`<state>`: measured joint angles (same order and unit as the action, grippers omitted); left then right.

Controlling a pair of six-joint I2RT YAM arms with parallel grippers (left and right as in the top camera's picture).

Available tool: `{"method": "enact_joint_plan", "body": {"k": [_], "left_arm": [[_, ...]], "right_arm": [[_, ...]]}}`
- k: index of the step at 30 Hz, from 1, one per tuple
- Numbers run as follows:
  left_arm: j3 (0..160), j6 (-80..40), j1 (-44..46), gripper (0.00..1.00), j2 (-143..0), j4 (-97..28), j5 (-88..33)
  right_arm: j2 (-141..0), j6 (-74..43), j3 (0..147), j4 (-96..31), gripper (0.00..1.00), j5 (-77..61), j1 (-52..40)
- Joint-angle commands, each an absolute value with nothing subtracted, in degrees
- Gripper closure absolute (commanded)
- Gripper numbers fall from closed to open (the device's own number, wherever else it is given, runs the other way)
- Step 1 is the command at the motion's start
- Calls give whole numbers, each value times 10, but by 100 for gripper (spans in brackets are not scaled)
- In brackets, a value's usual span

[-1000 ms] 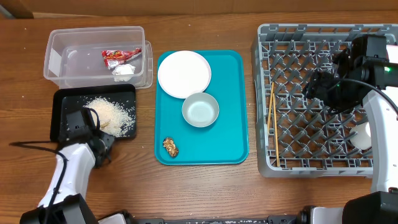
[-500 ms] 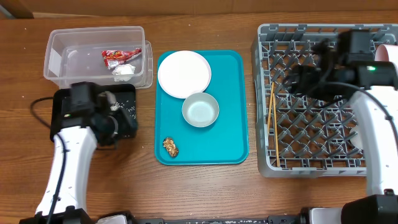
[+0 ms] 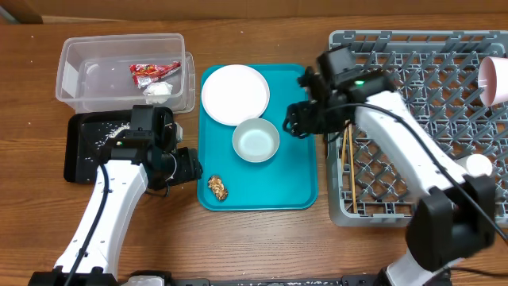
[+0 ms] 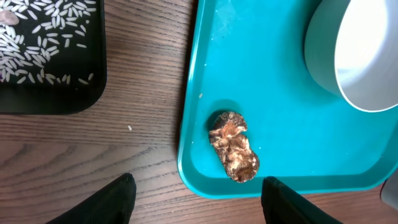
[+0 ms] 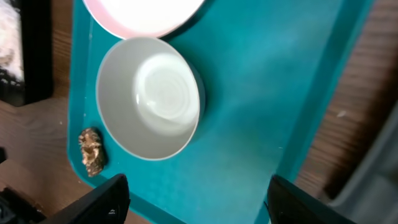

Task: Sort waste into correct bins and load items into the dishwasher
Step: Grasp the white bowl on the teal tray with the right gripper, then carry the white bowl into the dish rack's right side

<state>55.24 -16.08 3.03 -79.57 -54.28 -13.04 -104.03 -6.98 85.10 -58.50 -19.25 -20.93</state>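
A brown food lump (image 3: 217, 187) lies at the front left corner of the teal tray (image 3: 298, 171). My left gripper (image 3: 193, 164) hovers open just left of that corner; in the left wrist view the lump (image 4: 234, 146) sits ahead of the gripper (image 4: 199, 194), nothing between the fingers. My right gripper (image 3: 296, 119) hangs open over the tray, right of the white bowl (image 3: 255, 141); the bowl (image 5: 149, 96) shows ahead of this gripper (image 5: 196, 200). A plate (image 3: 235, 94) lies behind the bowl. Rice (image 3: 111, 133) is scattered in the black tray (image 3: 79, 163). The clear tub (image 3: 79, 79) holds a red wrapper (image 3: 155, 71) and a tissue (image 3: 159, 90).
The grey dish rack (image 3: 413, 127) stands at the right with chopsticks (image 3: 346, 163) along its left side, a pink cup on its side at its far right and a white cup (image 3: 476, 165) partly behind my right arm.
My left gripper opened and moved right from the black tray to the teal tray's front left corner. My right arm swung left from the dish rack to over the teal tray.
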Motion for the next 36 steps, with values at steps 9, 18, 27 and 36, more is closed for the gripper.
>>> {"method": "enact_joint_plan", "body": {"k": [9,18,27,36], "left_arm": [[564,-155,35,32,-788,-530,-124],[564,-155,35,32,-788,-528,-124],[564,-155,35,32,-788,-529,-124],[564,-154,35,32,-788,-529,-118]], "right_arm": [[-1130,-140,858,-581,32,-167,-245],[-1169,-151,858,-576,43,-167,-251],[-1172,-184,858,-570,77,-152,-251],[-1155,-176,860,-569,96,-143,-247]]}}
